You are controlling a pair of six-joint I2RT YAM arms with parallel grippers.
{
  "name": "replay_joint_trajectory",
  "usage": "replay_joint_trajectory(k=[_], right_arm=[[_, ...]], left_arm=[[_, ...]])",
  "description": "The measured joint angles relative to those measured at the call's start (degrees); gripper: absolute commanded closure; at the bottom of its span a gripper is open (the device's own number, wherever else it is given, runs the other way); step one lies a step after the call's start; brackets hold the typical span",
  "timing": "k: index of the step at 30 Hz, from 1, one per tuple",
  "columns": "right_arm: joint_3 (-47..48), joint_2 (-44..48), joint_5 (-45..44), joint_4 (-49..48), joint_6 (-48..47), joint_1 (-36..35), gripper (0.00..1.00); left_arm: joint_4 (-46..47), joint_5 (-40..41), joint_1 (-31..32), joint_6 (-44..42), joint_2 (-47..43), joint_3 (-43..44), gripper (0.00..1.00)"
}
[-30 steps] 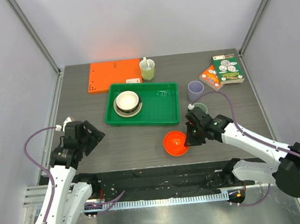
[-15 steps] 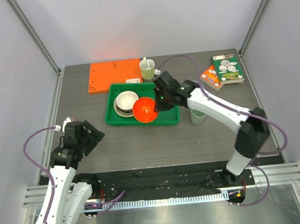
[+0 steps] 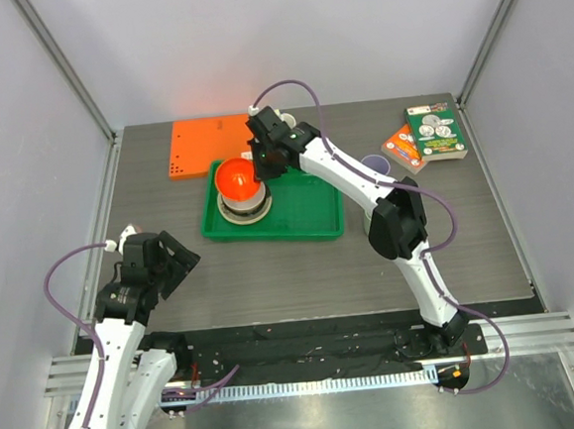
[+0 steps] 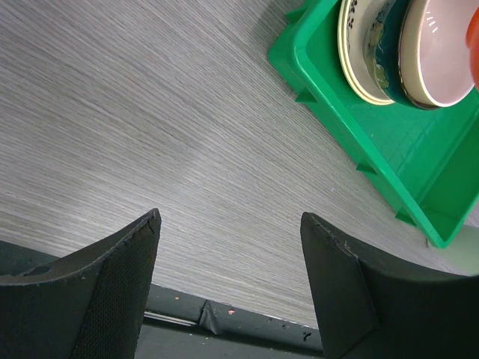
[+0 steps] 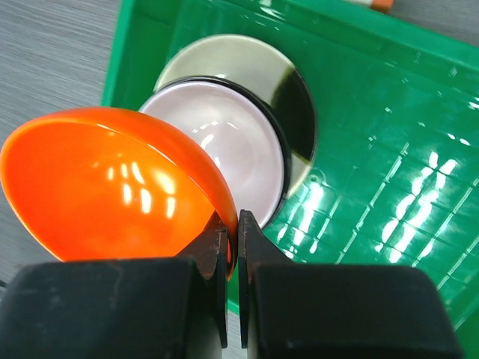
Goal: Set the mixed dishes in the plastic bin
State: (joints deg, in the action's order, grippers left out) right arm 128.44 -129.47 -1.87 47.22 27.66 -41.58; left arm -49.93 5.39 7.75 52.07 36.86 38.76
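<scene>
- Left gripper (image 3: 161, 256): parked low over the near-left tabletop (image 3: 272, 275), jaws spread, nothing between them. Idle.
- Plastic bin (image 3: 312, 211): mid-tabletop, just in front of the orange board (image 3: 202, 142). Its left half holds a stack, a cream plate (image 4: 358, 56) with a white bowl (image 5: 232, 149) on top. The right half is bare.
- Orange-red bowl (image 3: 235, 176): in the air over that stack and tilted. I see no contact with the white bowl.
- Right gripper (image 5: 232, 232): jaws pressed together on the bowl's rim, pinching the thin wall.
- Step, my read: set-down of the orange-red bowl. It's over the bin but not released.
- Next move: level the bowl, centre it on the white bowl, lower until it seats, then open. A tilted drop could catch a rim and shove the stack.
- Lavender cup (image 3: 371, 164): outside the bin to the right, half hidden behind the right arm. Likely the next pick.
- Card boxes (image 3: 438, 131): far right, not part of this job.
</scene>
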Motion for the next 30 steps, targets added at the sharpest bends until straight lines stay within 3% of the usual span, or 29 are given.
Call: replay_joint_trajectory(k=[14, 17, 25, 30], right_arm=[[0.61, -2.19, 1.64, 2.27, -0.50, 1.16, 0.98], [0.68, -3.74, 2.64, 2.27, -0.52, 1.16, 0.90], [0.07, -4.70, 4.13, 1.38, -0.39, 1.27, 0.57], [-1.14, -4.50, 4.55, 0.04, -0.26, 1.27, 0.47]], left_arm=[[0.02, -0.04, 0.00, -0.02, 0.52, 0.00, 0.24], [0.02, -0.04, 0.00, -0.02, 0.52, 0.00, 0.24], [0.02, -0.04, 0.00, -0.02, 0.52, 0.00, 0.24], [0.02, -0.07, 0.00, -0.02, 0.52, 0.00, 0.24]])
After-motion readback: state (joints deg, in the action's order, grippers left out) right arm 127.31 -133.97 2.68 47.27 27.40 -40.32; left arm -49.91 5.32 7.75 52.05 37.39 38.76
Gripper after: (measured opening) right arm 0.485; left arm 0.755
